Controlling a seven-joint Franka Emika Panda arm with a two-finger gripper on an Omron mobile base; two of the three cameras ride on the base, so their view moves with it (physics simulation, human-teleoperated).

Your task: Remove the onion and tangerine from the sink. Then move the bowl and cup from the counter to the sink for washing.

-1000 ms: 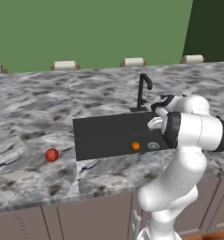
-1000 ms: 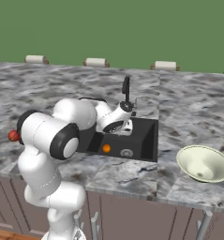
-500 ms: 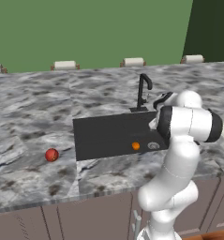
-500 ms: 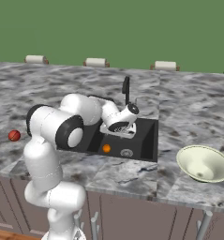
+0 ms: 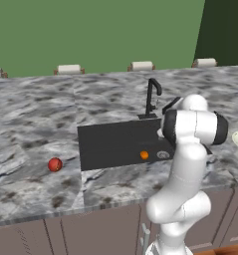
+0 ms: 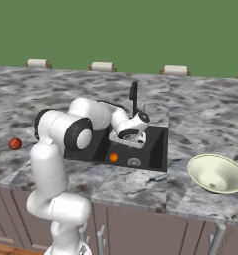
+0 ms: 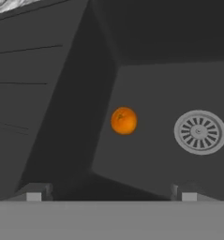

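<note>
While the gripper hangs over the sink, jaws wide apart, tangerine beside the drain, onion on the worktop.

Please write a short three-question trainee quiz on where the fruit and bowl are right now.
1. True or false: the onion lies on the counter.
2. Which fruit is in the sink? A onion, B tangerine
3. Fill in: the gripper above the sink is ___ .

Key: 1 true. 2 B; it lies beside the drain. 3 open. The bowl sits on the counter.
</note>
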